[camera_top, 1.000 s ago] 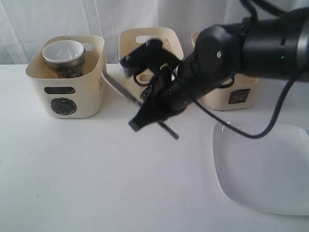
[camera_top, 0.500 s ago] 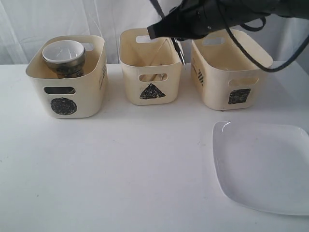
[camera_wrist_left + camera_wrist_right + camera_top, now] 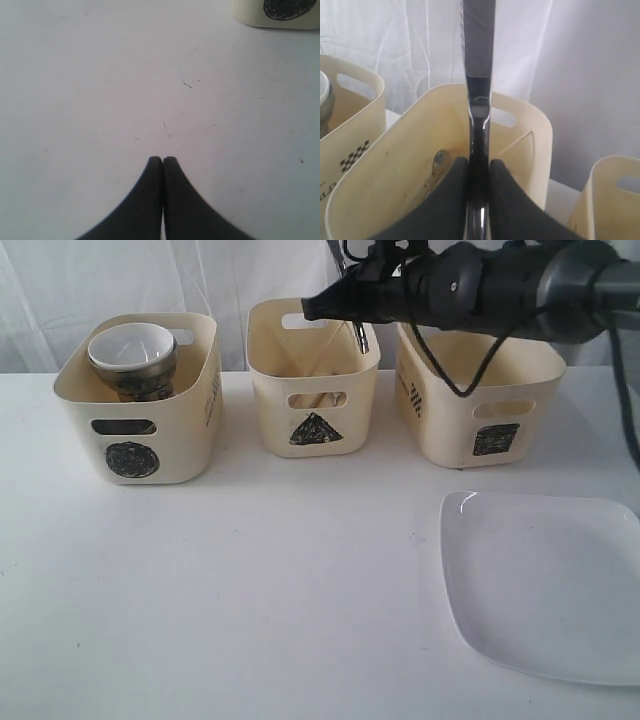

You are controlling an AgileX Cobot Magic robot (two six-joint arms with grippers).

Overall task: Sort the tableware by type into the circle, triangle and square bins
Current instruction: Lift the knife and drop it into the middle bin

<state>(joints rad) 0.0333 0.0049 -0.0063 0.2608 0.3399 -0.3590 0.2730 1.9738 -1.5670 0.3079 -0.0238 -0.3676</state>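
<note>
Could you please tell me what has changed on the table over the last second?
The right gripper, shut on the knife, rose from low over the table in front of the triangle bin to above that bin's opening; in the last half second it moved well back, away from the fixed camera. Nothing was let go. The circle bin with its dishes, the square bin and the plate stayed put.
</note>
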